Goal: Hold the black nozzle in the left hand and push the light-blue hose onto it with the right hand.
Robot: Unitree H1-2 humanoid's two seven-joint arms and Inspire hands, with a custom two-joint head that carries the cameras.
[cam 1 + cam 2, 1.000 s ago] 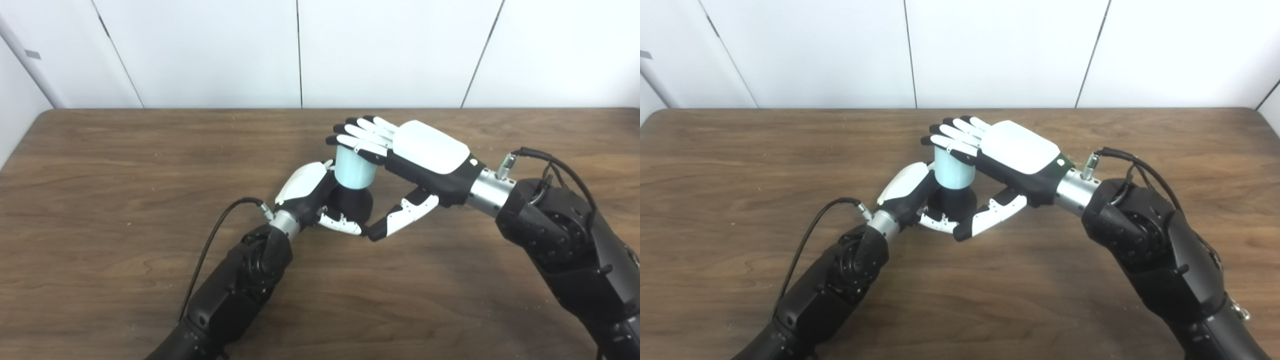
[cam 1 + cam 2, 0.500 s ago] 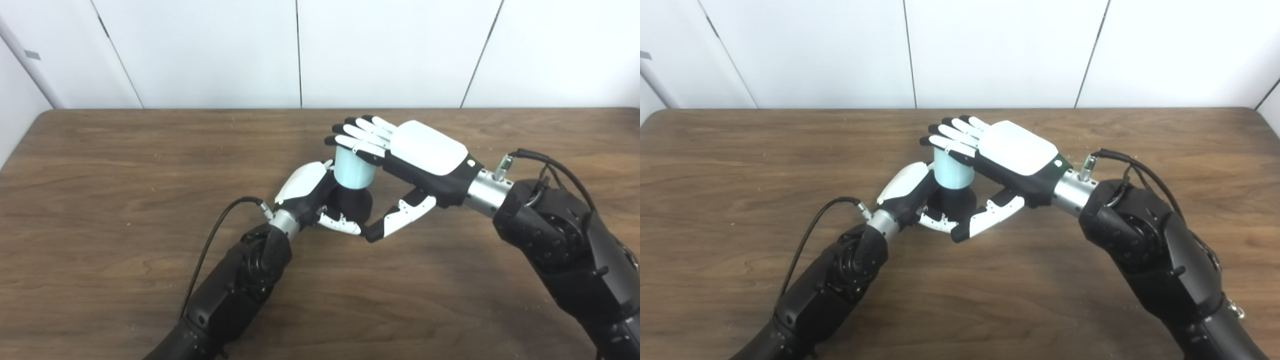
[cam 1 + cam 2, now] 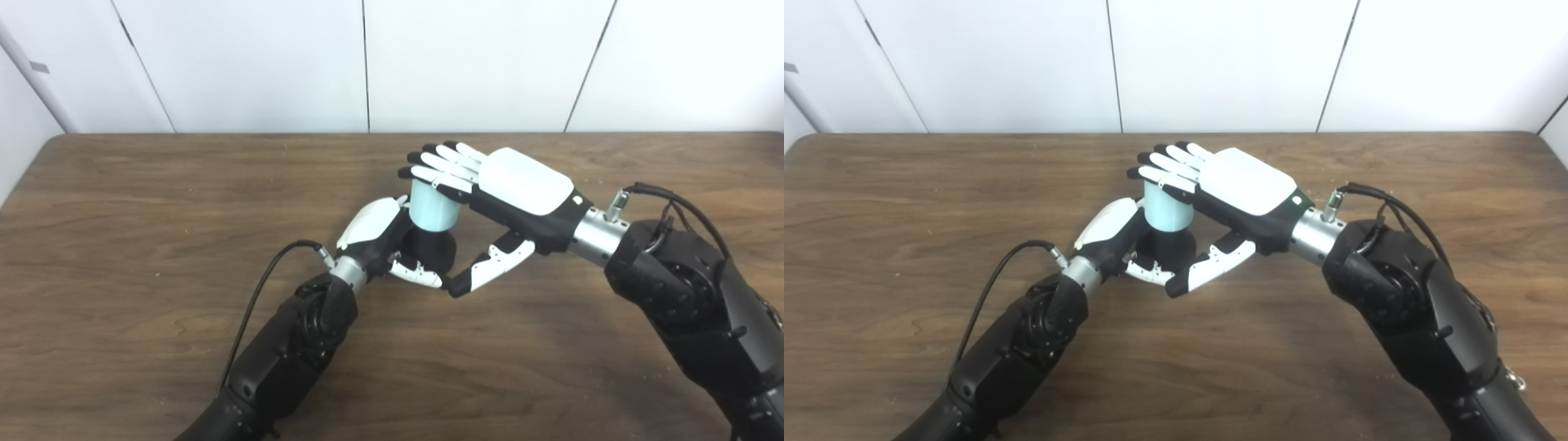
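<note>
The black nozzle (image 3: 433, 250) stands on the table near its middle. My left hand (image 3: 392, 245) is cupped around it from the left. The light-blue hose (image 3: 433, 207), a short upright cylinder, sits on top of the nozzle. My right hand (image 3: 496, 190) lies flat over the hose's top, fingers stretched out and resting on its upper rim, thumb hanging down to the right of the nozzle. The joint between hose and nozzle is partly hidden by my left hand. Both also show in the right eye view, hose (image 3: 1168, 208) and nozzle (image 3: 1167, 245).
The brown wooden table (image 3: 153, 202) spreads to both sides, with its far edge against a white panelled wall (image 3: 257, 61). A black cable (image 3: 263, 294) loops off my left wrist over the table.
My right arm has shifted very slightly to the left. The hose, the nozzle and my left hand have stayed put.
</note>
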